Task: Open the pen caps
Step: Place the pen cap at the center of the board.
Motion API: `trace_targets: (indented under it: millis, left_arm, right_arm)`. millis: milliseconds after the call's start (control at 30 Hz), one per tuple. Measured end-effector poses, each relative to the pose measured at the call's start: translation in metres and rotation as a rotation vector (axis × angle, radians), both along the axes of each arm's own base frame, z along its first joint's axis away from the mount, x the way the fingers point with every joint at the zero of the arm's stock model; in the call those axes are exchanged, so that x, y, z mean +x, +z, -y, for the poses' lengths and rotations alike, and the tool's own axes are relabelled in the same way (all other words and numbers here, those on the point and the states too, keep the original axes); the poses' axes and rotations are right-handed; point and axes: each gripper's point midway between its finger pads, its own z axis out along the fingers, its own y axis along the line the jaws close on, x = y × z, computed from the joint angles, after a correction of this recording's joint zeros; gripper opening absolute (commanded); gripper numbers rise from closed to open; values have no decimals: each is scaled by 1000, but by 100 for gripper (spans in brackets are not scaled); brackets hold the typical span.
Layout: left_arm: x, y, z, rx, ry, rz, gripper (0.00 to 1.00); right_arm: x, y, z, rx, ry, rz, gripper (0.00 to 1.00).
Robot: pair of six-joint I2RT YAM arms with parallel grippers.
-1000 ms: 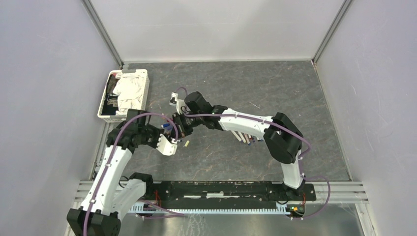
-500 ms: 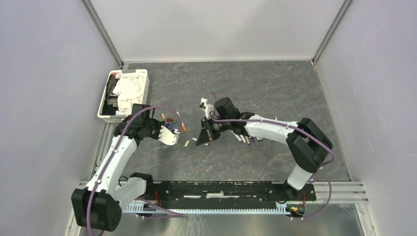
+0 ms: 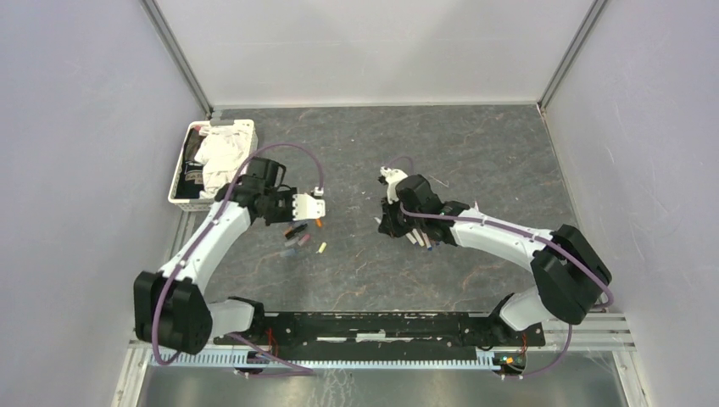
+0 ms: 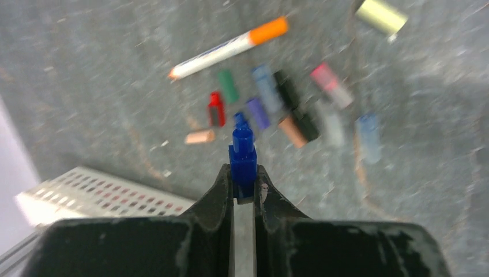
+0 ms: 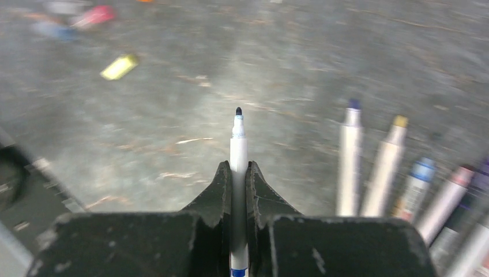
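Left wrist view: the blue cap (image 4: pixel 243 154), clamped in the left gripper (image 4: pixel 243 175), is best released low among the loose caps (image 4: pixel 286 90), and the pen (image 5: pixel 237 147), pinched in the right gripper (image 5: pixel 238 172), is best laid beside the uncapped pens (image 5: pixel 348 161).

Caps (image 4: pixel 229 85) plastic (probably glossy); table (image 4: pixel 86 69) matt, rough.

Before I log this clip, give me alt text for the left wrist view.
The left claw is shut on a blue pen cap, held above the grey table. Beneath lie scattered loose caps of many colours and one white pen with an orange end; the picture is blurred.
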Motion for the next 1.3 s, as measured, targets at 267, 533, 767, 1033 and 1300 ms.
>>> trace_targets:
  millis: [267,533,767,1033,1300]
  left_arm:
    - [-13,-53,26,-47,112,-221,8]
    - [-16,-81,37,-17,132,-262,17]
    - [-13,-96,35,15,167,-276,34]
    - [-13,-88,35,4,194,-278,54]
    - [7,-32,49,-97,241,-214,76]
  right_arm:
    - [27,-44,67,-232,-210,132,0]
    - [52,-49,109,-275,-356,180,1]
    - [54,-62,127,-296,-396,166,13]
    - [60,-64,129,-294,-398,182,30]
    - [60,-66,134,-315,-401,178,35]
